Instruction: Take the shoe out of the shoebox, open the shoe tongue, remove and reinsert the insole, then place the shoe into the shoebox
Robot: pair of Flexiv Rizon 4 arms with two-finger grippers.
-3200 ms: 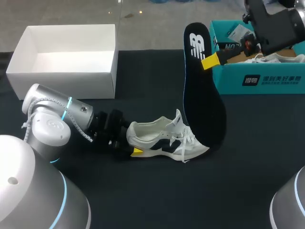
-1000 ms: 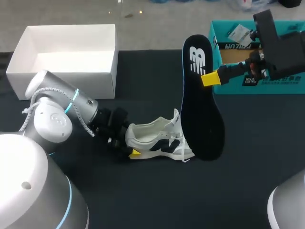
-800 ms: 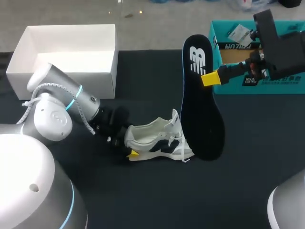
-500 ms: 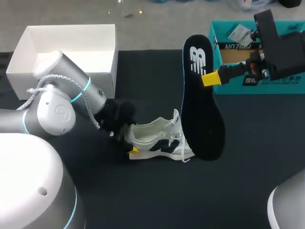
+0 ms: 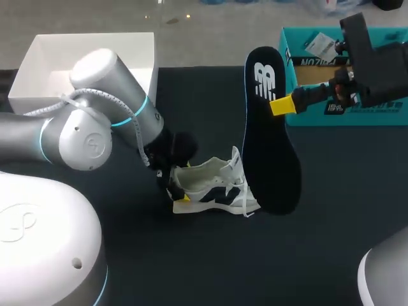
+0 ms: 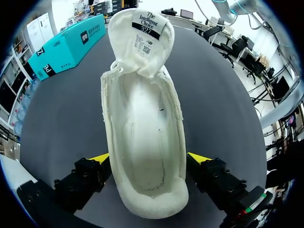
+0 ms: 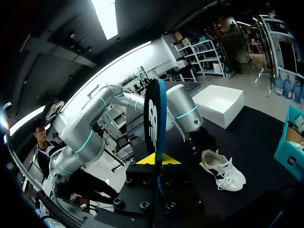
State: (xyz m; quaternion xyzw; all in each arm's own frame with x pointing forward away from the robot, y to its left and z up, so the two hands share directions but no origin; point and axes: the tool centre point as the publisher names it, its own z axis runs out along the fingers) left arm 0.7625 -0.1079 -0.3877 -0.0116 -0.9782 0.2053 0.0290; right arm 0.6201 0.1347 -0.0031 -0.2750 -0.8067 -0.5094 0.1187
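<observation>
Your left gripper [image 6: 148,158] is apparently clamping the heel of the white sneaker [image 6: 142,114], centre of the table [image 5: 210,261]; your right gripper [image 5: 281,105] is pinching the black insole [image 5: 271,159] upright at its one o'clock. Reinsertion is pending: angle it into the opening.

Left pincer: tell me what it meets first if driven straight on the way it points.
The shoe: its heel sits between the fingers of the left pincer, so it would likely press into that first.
</observation>
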